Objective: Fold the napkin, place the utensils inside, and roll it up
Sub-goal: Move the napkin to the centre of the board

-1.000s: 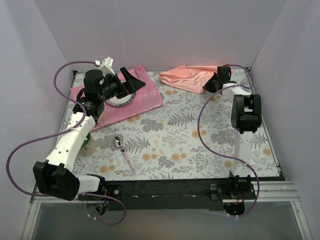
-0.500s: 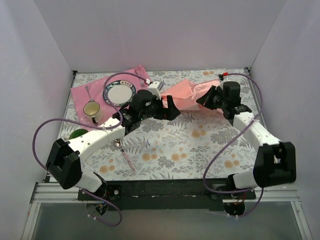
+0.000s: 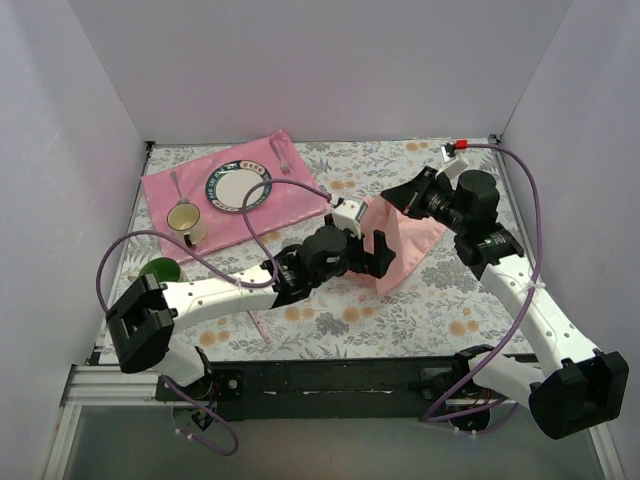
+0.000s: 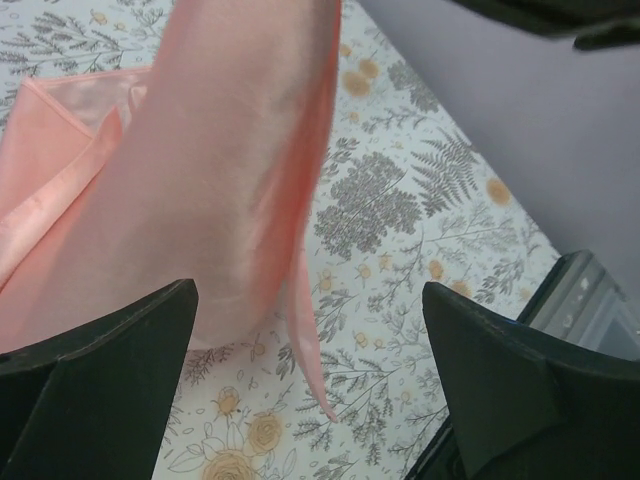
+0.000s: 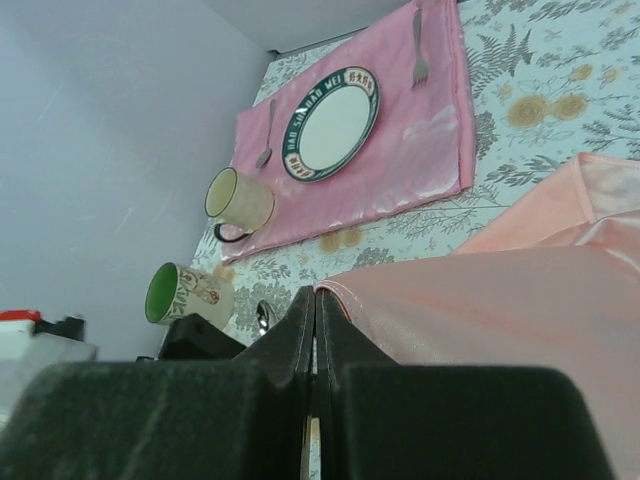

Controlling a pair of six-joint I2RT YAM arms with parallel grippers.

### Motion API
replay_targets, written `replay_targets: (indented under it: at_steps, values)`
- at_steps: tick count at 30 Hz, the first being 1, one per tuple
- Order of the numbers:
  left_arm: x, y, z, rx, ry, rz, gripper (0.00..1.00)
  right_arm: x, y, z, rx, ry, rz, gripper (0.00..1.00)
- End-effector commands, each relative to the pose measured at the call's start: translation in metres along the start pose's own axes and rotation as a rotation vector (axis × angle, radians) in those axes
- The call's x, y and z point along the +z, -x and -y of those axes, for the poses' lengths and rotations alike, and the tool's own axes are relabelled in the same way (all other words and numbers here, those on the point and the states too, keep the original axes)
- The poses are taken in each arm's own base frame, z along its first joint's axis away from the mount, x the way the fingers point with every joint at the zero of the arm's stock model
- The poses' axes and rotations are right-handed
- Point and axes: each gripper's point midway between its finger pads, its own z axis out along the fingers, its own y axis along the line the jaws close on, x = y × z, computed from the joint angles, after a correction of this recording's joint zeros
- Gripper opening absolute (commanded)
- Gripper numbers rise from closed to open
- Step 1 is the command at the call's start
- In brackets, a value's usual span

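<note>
From above, the right gripper pinches the napkin, raised over the table's right half; the left gripper gapes beside its lower edge. Left wrist: wide jaws face the hanging cloth. Right wrist: shut jaws clamp its edge.

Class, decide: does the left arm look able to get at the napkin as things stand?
Probably yes. The left tool stands open right beside the napkin, which the right tool holds up off the table; nothing lies between them.
</note>
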Motion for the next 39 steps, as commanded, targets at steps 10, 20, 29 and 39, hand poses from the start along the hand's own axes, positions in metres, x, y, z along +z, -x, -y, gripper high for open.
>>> replay_targets:
  at_steps: [10,20,29,39]
  values:
    - [-0.022,-0.010,-0.012,0.045,0.148,-0.057,0.85,-0.017,-0.087,0.026,-0.058,-0.034,-0.312,0.26]
    - [-0.097,-0.020,-0.019,-0.093,0.067,-0.078,0.97,-0.037,-0.160,0.083,0.027,-0.122,-0.578,0.99]
    - [-0.064,-0.089,-0.029,-0.110,0.100,-0.313,0.79,-0.069,-0.172,0.132,-0.009,-0.399,-0.541,0.96]
    - [-0.008,-0.149,-0.081,0.024,0.324,-0.459,0.84,-0.096,-0.185,0.149,0.034,-0.542,-0.559,0.87]
